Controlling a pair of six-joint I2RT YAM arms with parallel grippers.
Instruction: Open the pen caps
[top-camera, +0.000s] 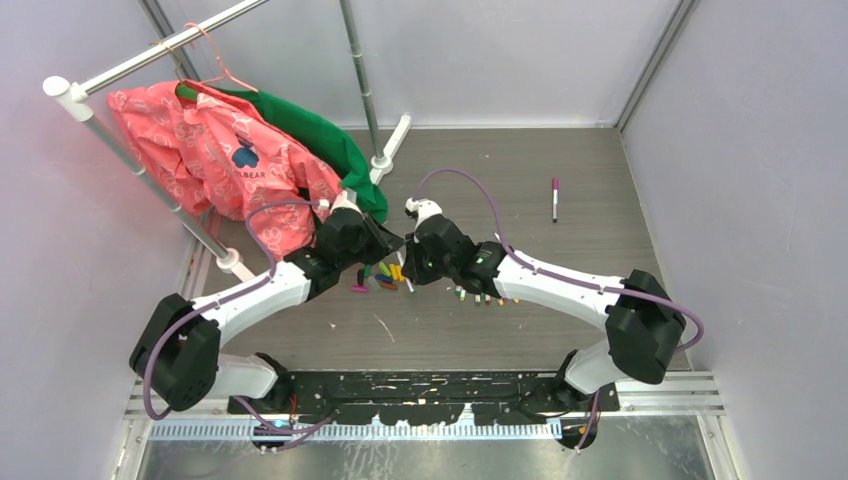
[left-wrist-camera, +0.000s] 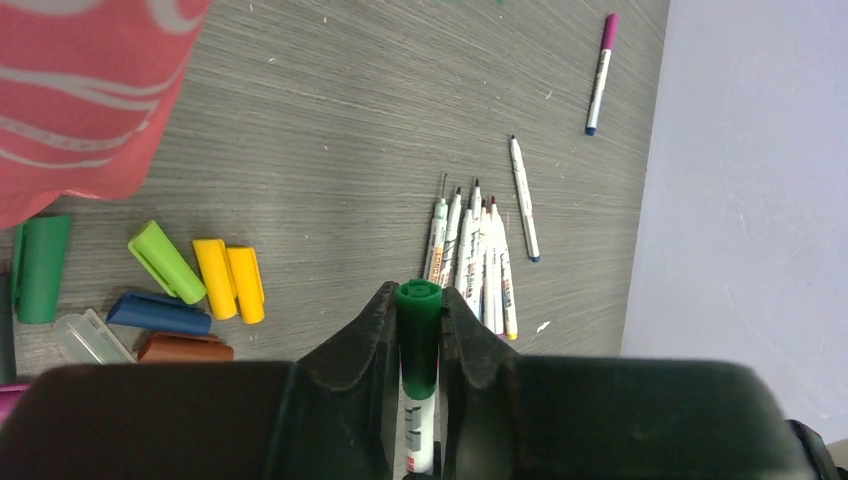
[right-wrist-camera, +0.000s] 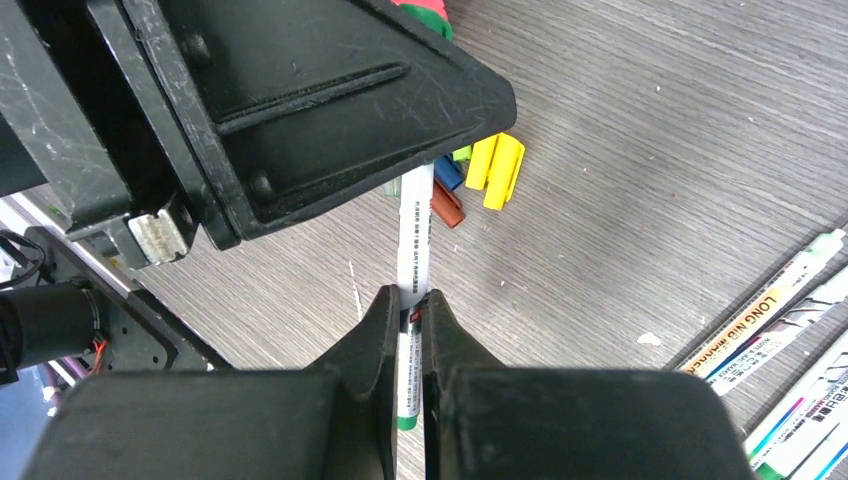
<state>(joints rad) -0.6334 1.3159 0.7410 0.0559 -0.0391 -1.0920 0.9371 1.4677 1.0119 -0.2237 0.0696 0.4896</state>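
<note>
My left gripper (left-wrist-camera: 418, 300) is shut on the green pen cap (left-wrist-camera: 418, 325) of a white pen, whose barrel shows below the cap. My right gripper (right-wrist-camera: 412, 300) is shut on the same pen's white barrel (right-wrist-camera: 415, 235) near its green tail end. In the top view both grippers, left (top-camera: 385, 250) and right (top-camera: 415, 262), meet over the table's middle. Loose pen caps lie on the table: lime (left-wrist-camera: 165, 262), two yellow (left-wrist-camera: 230, 280), blue (left-wrist-camera: 158, 312), brown (left-wrist-camera: 185, 348), dark green (left-wrist-camera: 40, 268) and clear (left-wrist-camera: 92, 338). They also show in the right wrist view (right-wrist-camera: 497, 170).
Several uncapped white pens (left-wrist-camera: 475, 255) lie bunched to the right of the caps, one more (left-wrist-camera: 524, 198) beside them. A capped purple pen (top-camera: 555, 198) lies far right. A pink garment (top-camera: 215, 150) and a green one (top-camera: 320, 135) hang on a rack at the back left.
</note>
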